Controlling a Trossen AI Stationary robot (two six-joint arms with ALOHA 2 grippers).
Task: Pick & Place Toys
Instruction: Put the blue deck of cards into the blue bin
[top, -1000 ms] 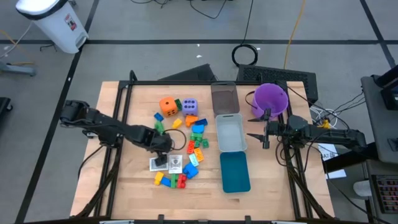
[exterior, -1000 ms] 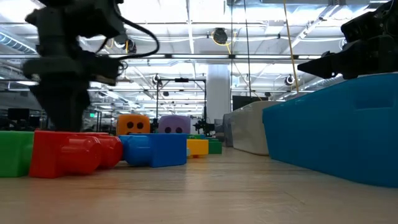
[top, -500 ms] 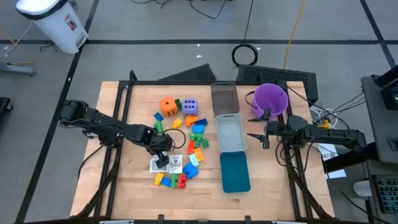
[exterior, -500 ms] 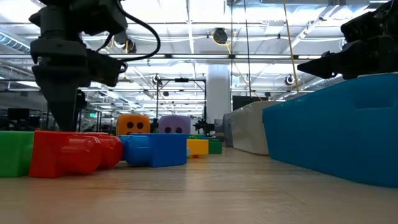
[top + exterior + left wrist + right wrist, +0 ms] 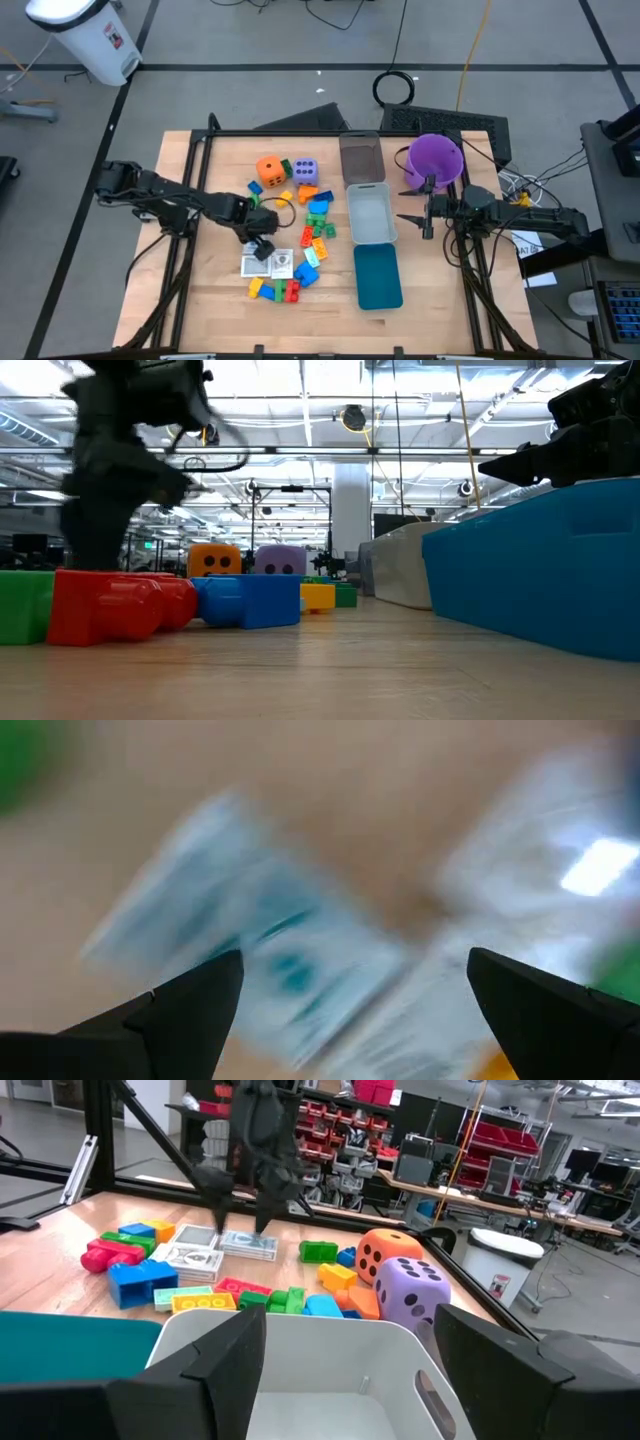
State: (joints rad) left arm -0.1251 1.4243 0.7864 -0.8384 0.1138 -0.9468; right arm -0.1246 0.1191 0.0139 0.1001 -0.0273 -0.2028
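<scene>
While spread wide and empty, the left tool hangs over white picture cards.

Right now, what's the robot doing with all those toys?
The left gripper hangs with its jaws open just over the white picture cards, holding nothing. Coloured blocks and two big dice, orange and lavender, lie scattered on the table. The right gripper waits, open and empty, beside the white bin.
</scene>
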